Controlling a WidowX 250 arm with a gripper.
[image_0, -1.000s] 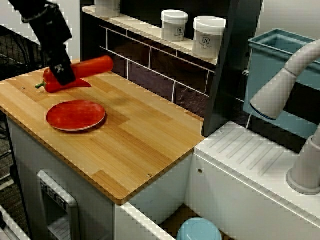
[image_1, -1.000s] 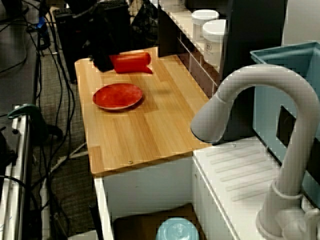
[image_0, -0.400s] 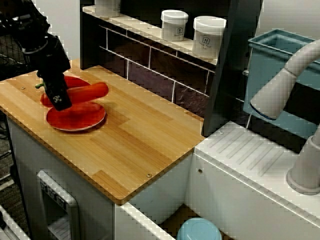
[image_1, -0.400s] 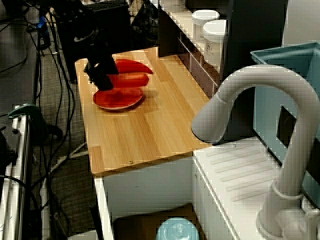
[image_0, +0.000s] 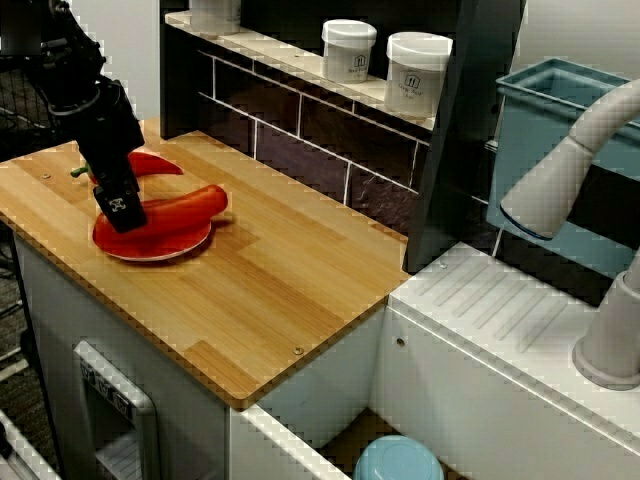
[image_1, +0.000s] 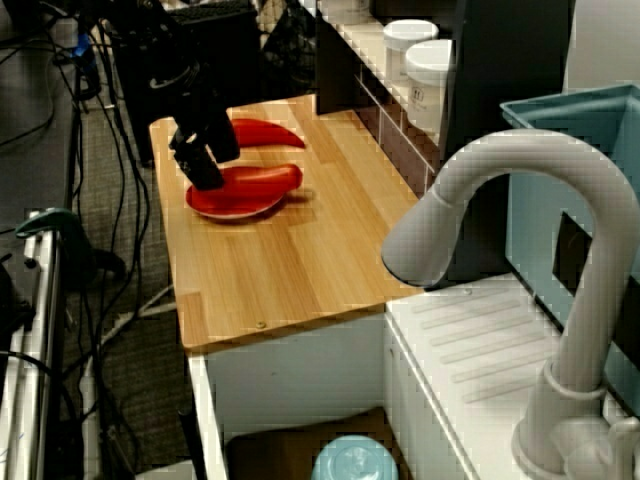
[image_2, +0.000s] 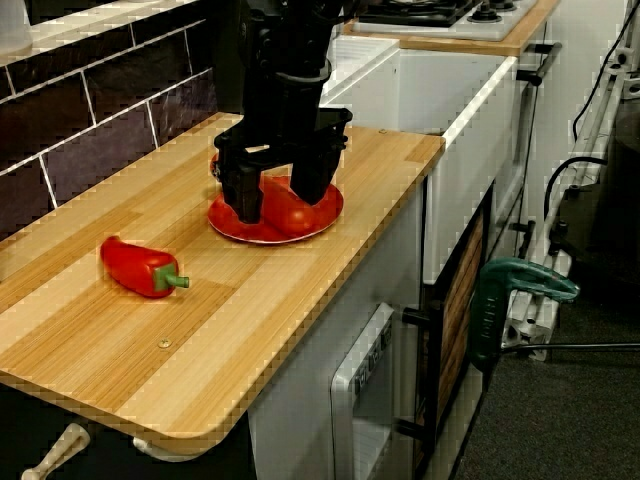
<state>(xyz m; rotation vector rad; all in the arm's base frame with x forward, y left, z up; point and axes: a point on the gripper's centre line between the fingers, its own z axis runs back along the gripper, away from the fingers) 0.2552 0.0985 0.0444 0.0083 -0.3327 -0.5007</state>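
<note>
Fingers (image_2: 240, 195) are releasing one end of the sausage (image_0: 185, 205), which we are seeing lying across the plate (image_0: 150, 243) on the table (image_0: 270, 270), pepper (image_2: 135, 265) nearby.

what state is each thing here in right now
claw, opening around the sausage
sausage, lying on the plate, one end between the claw's fingers
plate, flat on the counter
pepper, on its side on the counter, apart from the plate
jars, upright, lids on
tap, no water running
</note>
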